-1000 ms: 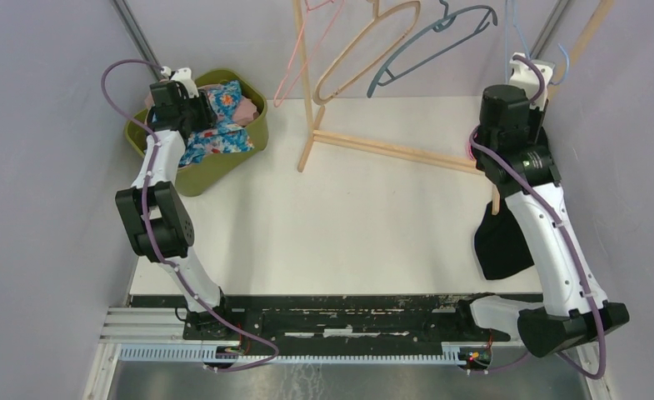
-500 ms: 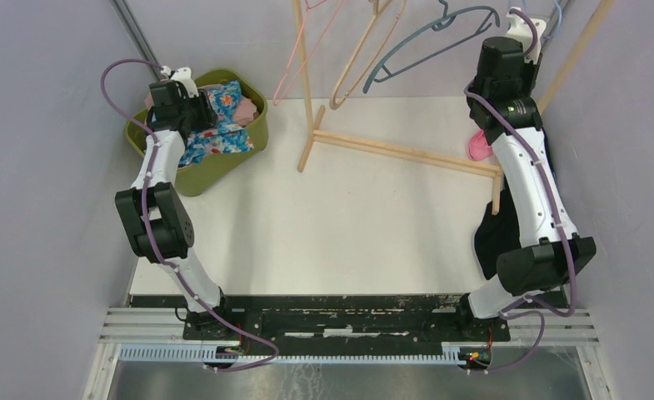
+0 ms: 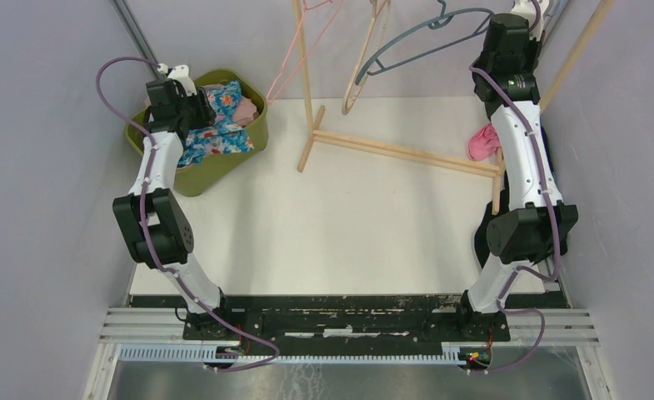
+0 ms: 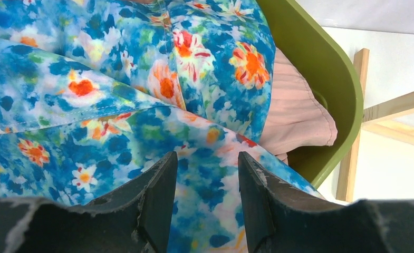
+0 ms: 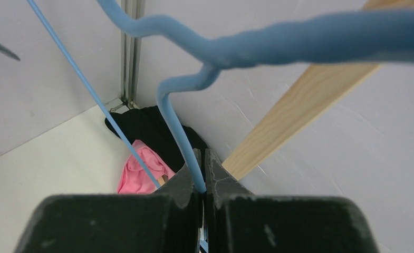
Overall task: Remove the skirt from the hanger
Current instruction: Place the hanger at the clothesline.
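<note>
The blue floral skirt (image 3: 223, 133) (image 4: 115, 105) lies bunched in the green basket (image 3: 223, 171) at the back left. My left gripper (image 3: 205, 112) (image 4: 207, 158) hovers just over it, open, with nothing between the fingers. A light blue hanger (image 5: 183, 126) carries no cloth where it shows. My right gripper (image 5: 203, 154) is shut on its thin rod, high at the back right by the rack's slanted wooden post (image 5: 299, 116). In the top view that gripper (image 3: 523, 10) sits at the frame's upper edge.
A wooden rack (image 3: 398, 150) stands at the back with a grey-blue hanger (image 3: 423, 42), a wooden hanger (image 3: 365, 67) and a pink hanger (image 3: 294, 58). A pink garment (image 3: 481, 142) and a black garment (image 3: 483, 237) lie by the right wall. Pink cloth (image 4: 299, 116) is in the basket.
My right arm has stretched up and back toward the rack's top right, still shut on the hanger, uncovering the pink garment. The rack's hangers have swung. The left arm barely moved.
</note>
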`<state>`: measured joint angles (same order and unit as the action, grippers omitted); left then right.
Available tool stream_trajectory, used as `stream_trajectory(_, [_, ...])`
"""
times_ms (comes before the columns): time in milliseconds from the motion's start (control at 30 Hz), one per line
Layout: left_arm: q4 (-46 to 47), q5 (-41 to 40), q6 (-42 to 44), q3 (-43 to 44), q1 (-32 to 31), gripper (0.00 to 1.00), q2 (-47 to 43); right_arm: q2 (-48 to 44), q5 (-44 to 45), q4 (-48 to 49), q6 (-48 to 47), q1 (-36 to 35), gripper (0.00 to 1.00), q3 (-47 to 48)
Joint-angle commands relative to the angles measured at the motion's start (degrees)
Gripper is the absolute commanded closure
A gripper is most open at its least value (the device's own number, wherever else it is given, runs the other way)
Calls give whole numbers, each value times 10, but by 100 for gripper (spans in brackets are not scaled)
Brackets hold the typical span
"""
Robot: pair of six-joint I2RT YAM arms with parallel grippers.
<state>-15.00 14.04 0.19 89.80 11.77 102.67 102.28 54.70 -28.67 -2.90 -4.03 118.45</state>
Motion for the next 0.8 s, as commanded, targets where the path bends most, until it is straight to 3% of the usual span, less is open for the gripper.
stream_trajectory(0, [1,5,-8,-5,1,47,-43,23,-11,24,-14,18,99,62])
stream_trajectory(267, [-1,23,-17,-6,0,47,-58,81,-33,-15,5,26,99,112])
stream_trajectory(767, [-7,37,-15,2,1,46,-49,129,-113,-262,87,39,99,204])
